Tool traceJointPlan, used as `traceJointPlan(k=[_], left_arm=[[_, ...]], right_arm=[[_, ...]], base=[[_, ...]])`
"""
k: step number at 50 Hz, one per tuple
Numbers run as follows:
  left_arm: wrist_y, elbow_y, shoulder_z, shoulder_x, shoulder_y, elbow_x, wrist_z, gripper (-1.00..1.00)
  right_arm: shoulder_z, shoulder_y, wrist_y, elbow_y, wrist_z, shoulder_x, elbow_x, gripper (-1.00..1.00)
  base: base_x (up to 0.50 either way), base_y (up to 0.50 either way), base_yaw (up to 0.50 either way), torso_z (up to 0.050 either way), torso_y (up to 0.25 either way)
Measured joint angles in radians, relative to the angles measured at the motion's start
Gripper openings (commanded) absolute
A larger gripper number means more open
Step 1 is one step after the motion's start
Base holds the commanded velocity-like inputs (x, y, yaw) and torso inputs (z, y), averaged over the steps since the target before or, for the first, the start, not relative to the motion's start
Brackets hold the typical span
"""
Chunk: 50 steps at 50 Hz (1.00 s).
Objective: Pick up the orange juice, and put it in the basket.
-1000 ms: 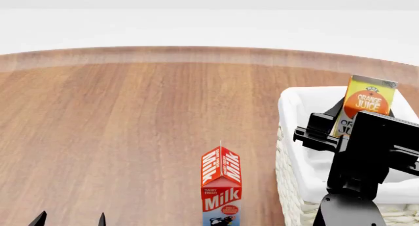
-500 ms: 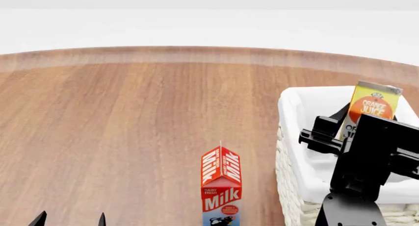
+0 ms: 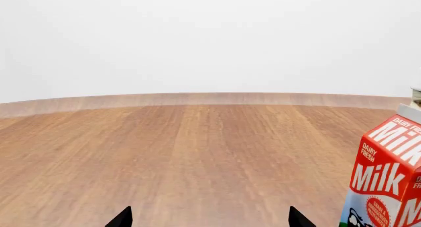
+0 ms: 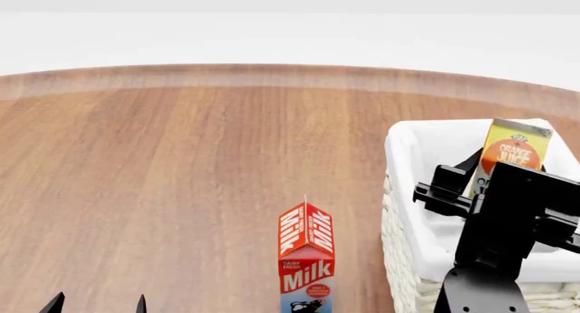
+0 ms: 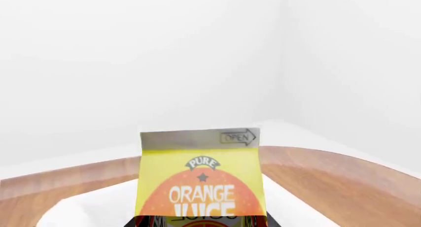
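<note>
The orange juice carton [image 4: 512, 153], yellow and orange, is held upright over the inside of the white wicker basket [image 4: 405, 191] at the right of the head view. My right gripper [image 4: 490, 184] is shut on the carton's lower part; the arm hides that part. In the right wrist view the carton [image 5: 200, 180] fills the lower middle, with the basket's white liner [image 5: 86, 210] behind and below it. My left gripper [image 4: 98, 305] is open and empty at the near left edge; its tips [image 3: 122, 219] show above bare wood.
A red-and-white milk carton [image 4: 305, 257] stands upright on the wooden table [image 4: 181, 163], just left of the basket; it also shows in the left wrist view [image 3: 388, 178]. The table's curved far edge meets a white wall.
The orange juice carton and my right gripper have sunk lower into the basket. The left gripper and the milk carton have not moved.
</note>
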Motion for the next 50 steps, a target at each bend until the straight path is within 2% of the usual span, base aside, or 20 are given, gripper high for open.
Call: traceJointPlan(k=[1,22,50], left_arm=[[0.0,0.0,0.0,0.0,0.0,0.0,0.0,1.0],[0.002,-0.001,0.004,-0.003,-0.001,-0.003,-0.003,1.0],[0.004,-0.001,0.009,-0.006,-0.003,-0.006,-0.008,1.0]], right_arm=[[0.0,0.001,-0.003,0.006,-0.001,-0.001,-0.001,1.0],[-0.007,-0.001,-0.002,-0.02,-0.003,-0.002,-0.033,1.0],[-0.016,-0.13,0.086,-0.409,0.012,0.067,0.016,1.0]], base=[[0.0,0.0,0.0,0.0,0.0],[0.0,0.0,0.0,0.0,0.0],[0.0,0.0,0.0,0.0,0.0]])
